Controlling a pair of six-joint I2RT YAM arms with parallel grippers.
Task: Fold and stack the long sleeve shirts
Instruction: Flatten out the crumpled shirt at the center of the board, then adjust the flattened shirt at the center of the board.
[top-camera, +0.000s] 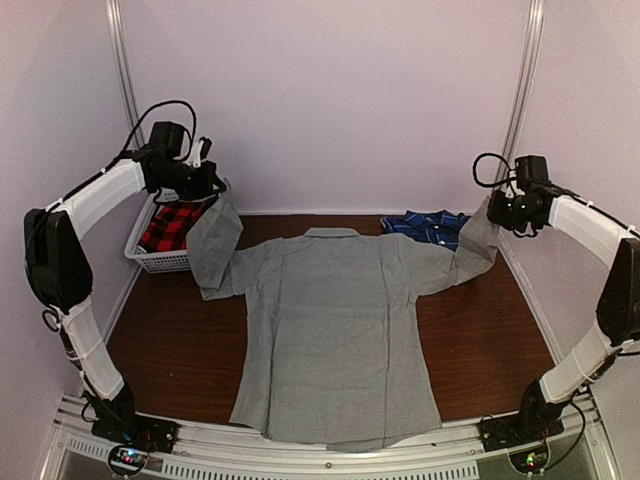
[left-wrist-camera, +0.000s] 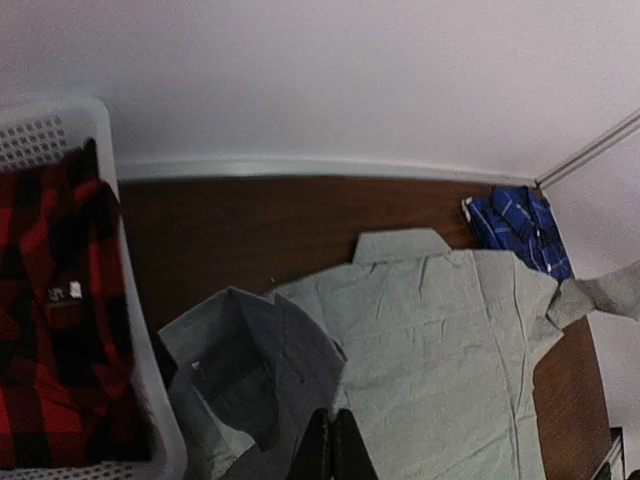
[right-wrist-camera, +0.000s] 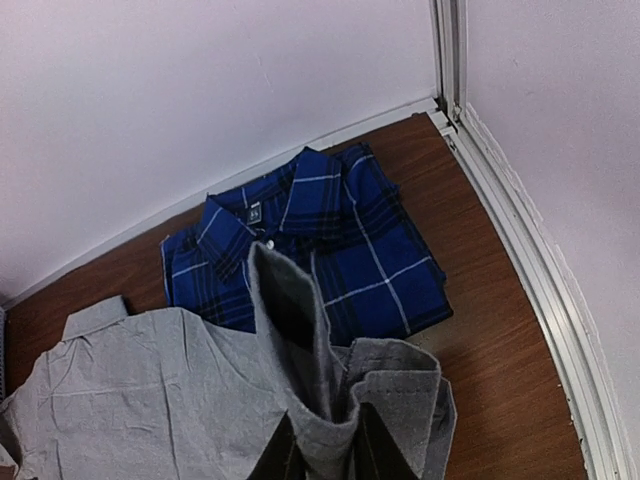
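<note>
Grey shirt (top-camera: 335, 330), sleeves pinched in left gripper (left-wrist-camera: 330, 445) and right gripper (right-wrist-camera: 325, 445), blue plaid shirt (right-wrist-camera: 350, 250) partly hidden behind

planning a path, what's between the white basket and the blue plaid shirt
The grey shirt: collar and shoulders, plus a raised sleeve by the white basket. The top view shows it.

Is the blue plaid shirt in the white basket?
No, the blue plaid shirt lies on the table at its far right corner, while the basket holds a red plaid garment.
</note>
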